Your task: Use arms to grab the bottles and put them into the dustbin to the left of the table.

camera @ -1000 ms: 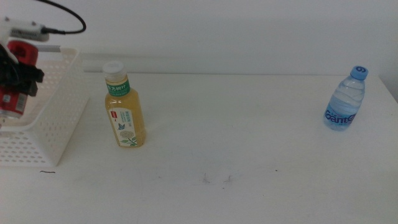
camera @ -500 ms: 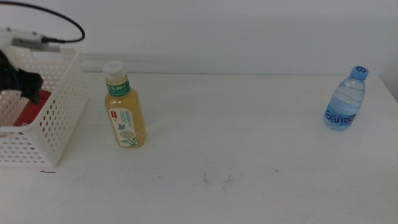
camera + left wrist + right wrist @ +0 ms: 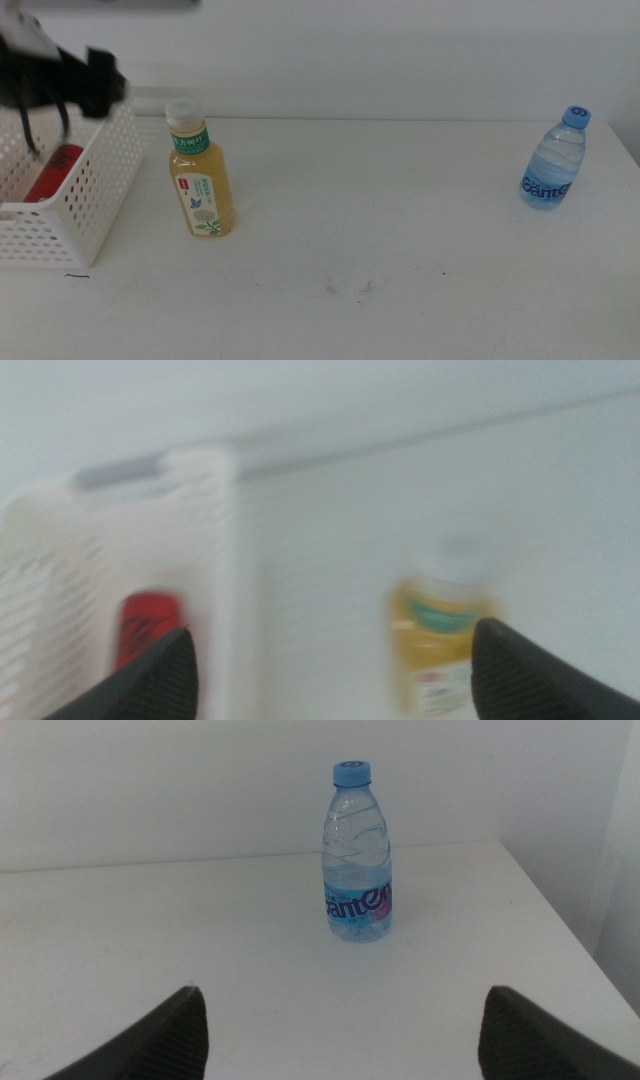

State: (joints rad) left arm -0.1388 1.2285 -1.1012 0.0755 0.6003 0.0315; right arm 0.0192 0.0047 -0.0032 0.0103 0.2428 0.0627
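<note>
Our left gripper (image 3: 85,82), jaws apart and empty, hangs over the white perforated plastic dustbin (image 3: 85,195) at the desk's left edge, where the slim red can (image 3: 50,172) lies. We should next drop squarely around the yellow tea bottle (image 3: 203,185) just beside it. Our right gripper (image 3: 340,1065), jaws apart, waits facing the small clear blue-capped water bottle (image 3: 357,855) near the desk's right edge.

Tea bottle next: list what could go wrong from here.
1. The tea bottle stands upright right beside the dustbin wall; the left gripper, open and above the bin's rim, could bump the wall or tip the bottle while coming across.
2. The left wrist view is motion-blurred, so aiming from it now may be off.
3. The red can already lies in the bin; a dropped bottle may land on it and bounce.
</note>
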